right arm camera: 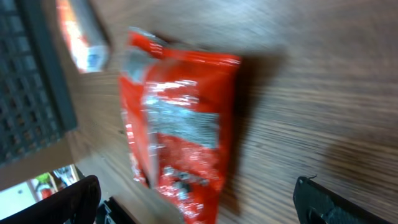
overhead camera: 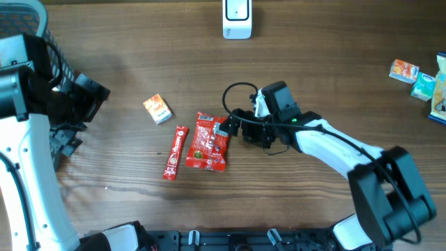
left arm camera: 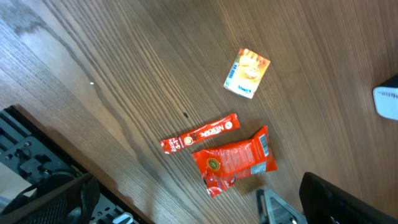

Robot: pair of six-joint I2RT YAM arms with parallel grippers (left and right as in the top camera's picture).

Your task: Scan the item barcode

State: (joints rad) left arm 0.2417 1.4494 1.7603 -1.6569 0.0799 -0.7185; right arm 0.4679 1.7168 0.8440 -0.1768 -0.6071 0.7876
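A red pouch [overhead camera: 209, 141] lies flat on the wooden table, with a printed label showing on it [right arm camera: 180, 124]. My right gripper [overhead camera: 235, 128] is open at the pouch's right edge; in the right wrist view [right arm camera: 196, 205] the pouch's near end lies between the wide-apart fingertips [right arm camera: 323, 202]. The white scanner [overhead camera: 237, 19] stands at the table's far edge and shows at the right border of the left wrist view [left arm camera: 387, 101]. My left gripper [overhead camera: 82, 104] is open at the far left, well above the table [left arm camera: 199, 205], holding nothing. That view also shows the pouch [left arm camera: 236, 163].
A red stick sachet [overhead camera: 175, 152] lies just left of the pouch, and a small orange box [overhead camera: 157, 109] sits beyond it. Several snack packets [overhead camera: 418, 78] lie at the far right. A black rack [left arm camera: 25, 162] runs along the table's front edge.
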